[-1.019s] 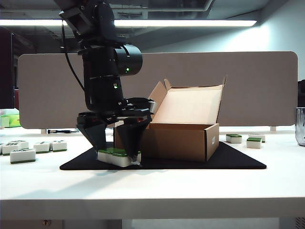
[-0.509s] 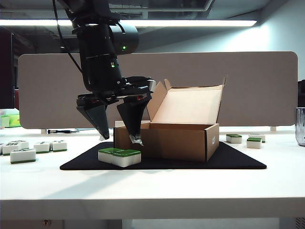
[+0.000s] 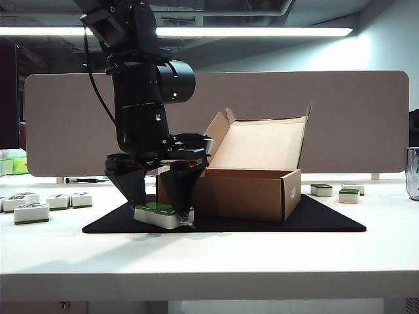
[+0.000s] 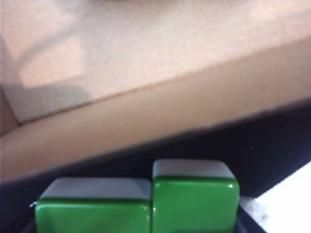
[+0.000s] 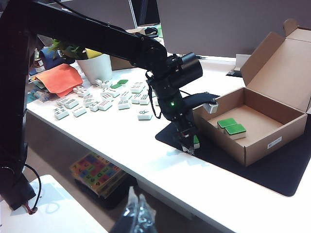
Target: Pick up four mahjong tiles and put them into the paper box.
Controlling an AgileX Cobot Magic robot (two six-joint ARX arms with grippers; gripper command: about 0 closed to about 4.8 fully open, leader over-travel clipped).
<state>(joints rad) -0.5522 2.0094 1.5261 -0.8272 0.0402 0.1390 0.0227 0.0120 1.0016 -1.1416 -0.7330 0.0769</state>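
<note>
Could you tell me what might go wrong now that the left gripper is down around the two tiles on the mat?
1. The left gripper stands open astride two side-by-side mahjong tiles; closing could pinch unevenly, so one may slip or pop out.
2. They lie close to the paper box front wall, so lifting might clip it and shift the box.
3. Two tiles already lie inside; a drop on them could bounce.
The right gripper hangs far off; no risk.
</note>
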